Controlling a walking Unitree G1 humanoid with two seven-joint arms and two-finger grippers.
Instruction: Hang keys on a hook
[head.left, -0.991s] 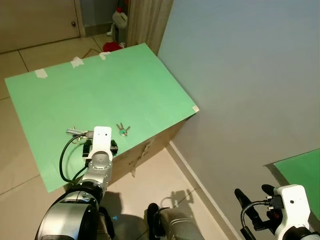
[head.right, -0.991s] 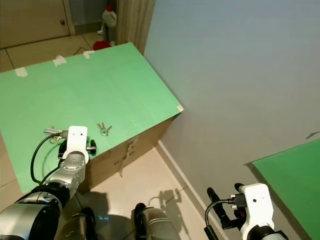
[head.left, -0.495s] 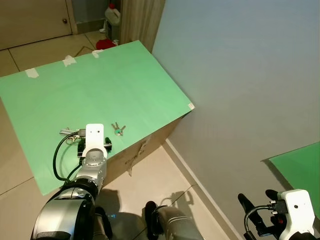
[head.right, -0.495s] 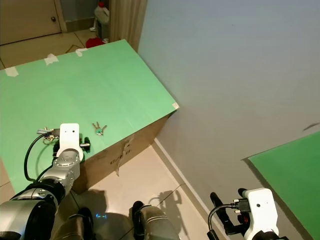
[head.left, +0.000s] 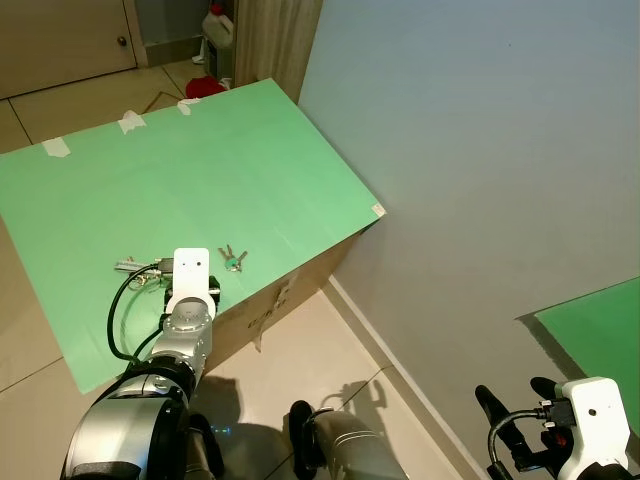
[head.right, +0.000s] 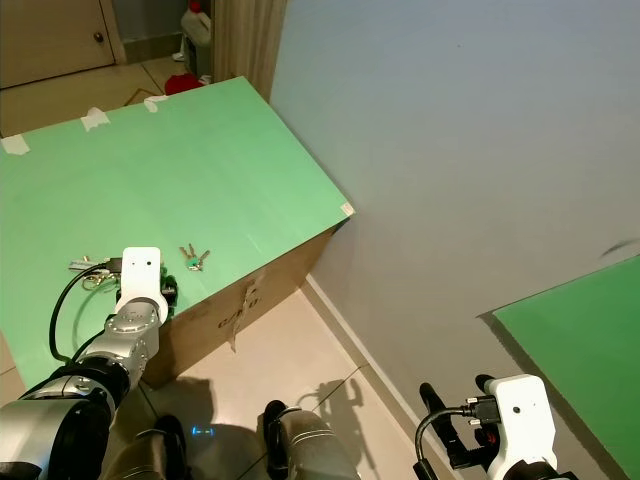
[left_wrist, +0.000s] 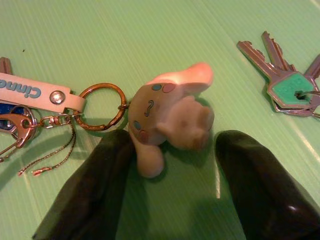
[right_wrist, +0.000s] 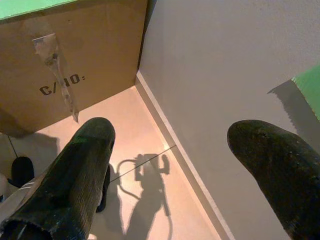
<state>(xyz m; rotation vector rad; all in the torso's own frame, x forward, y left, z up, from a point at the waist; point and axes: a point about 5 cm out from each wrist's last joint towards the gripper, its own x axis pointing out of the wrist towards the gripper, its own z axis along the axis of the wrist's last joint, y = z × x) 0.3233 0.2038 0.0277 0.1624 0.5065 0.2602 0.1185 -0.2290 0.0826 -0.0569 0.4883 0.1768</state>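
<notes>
A keychain with a cream and pink figure charm, a brass ring and a pale strap lies on the green board. My left gripper is down over it, open, one black finger on each side of the charm and neither pressing it. In the eye view the wrist's white box covers the charm, and the strap end pokes out to the left. A second bunch of keys with a teal head lies just to the right, apart. My right gripper hangs low and open over the floor.
The green board tops a cardboard box against a grey-blue wall. Another green surface juts out at the right. A white jug and a red object stand on the tiled floor behind the box.
The whole picture has shifted a little, so the camera moved. My left gripper stays open over the keychain. The right gripper sits lower in the picture.
</notes>
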